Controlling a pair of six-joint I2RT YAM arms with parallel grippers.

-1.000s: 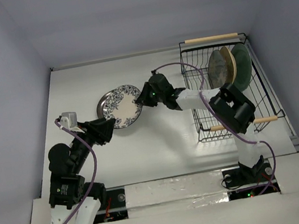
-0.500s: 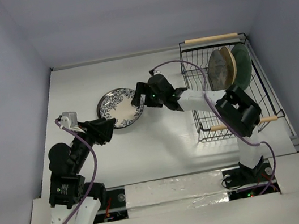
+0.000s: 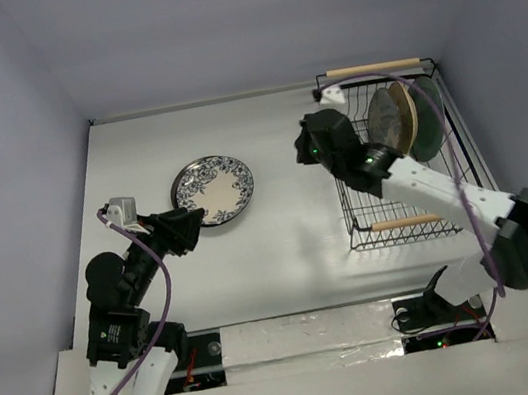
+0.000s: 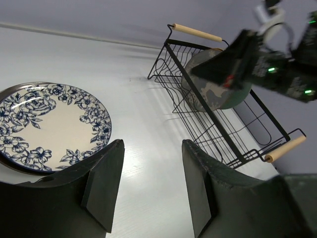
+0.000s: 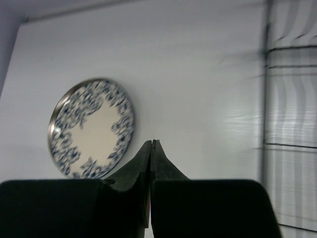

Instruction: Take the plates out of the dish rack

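The blue-white floral plate point(image 3: 213, 190) lies flat on the table, on top of another plate of which only a dark rim point(image 3: 176, 186) shows. It also shows in the left wrist view point(image 4: 49, 126) and the right wrist view point(image 5: 91, 128). The black wire dish rack point(image 3: 363, 211) stands at the right. A grey plate point(image 3: 385, 119), a tan plate point(image 3: 405, 111) and a teal plate point(image 3: 427, 119) stand upright at its far end. My right gripper point(image 3: 309, 149) point(image 5: 152, 142) is shut and empty, at the rack's left side. My left gripper point(image 3: 193, 228) point(image 4: 152, 144) is open and empty, just in front of the floral plate.
The rack has wooden rod handles at the far end point(image 3: 372, 67) and the near end point(image 3: 420, 219). The rack's wires point(image 5: 287, 99) fill the right of the right wrist view. Walls close the table at the left, back and right.
My right gripper set the floral plate down flat on the other plate, let go, and has swung right to the rack's left side. The left arm has not moved.
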